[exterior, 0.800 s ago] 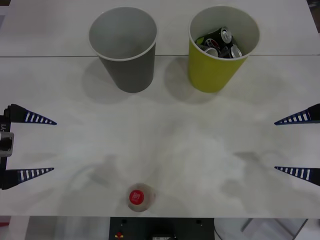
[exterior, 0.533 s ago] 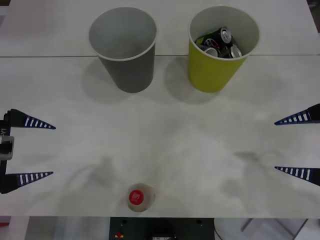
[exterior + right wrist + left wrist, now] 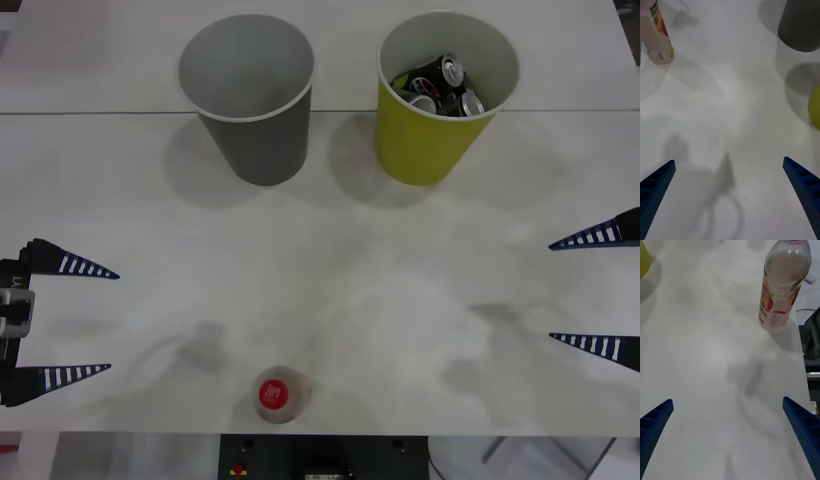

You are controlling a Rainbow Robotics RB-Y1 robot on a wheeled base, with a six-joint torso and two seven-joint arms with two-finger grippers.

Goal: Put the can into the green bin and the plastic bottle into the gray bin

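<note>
Count on table: two bins, one gray bin (image 3: 247, 92) and one green bin (image 3: 443, 95). One plastic bottle (image 3: 277, 395). Cans (image 3: 440, 86) in green (at least three; pile overlaps).

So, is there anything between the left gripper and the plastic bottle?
No. In the left wrist view, bare table lies between the open left gripper and the upright plastic bottle.

Bottle (image 3: 780, 296) before my left pincer: label carries white lettering and fine print, too blurred for me to read. Red cap (image 3: 272, 392): white mark, illegible. Nothing else legible.
</note>
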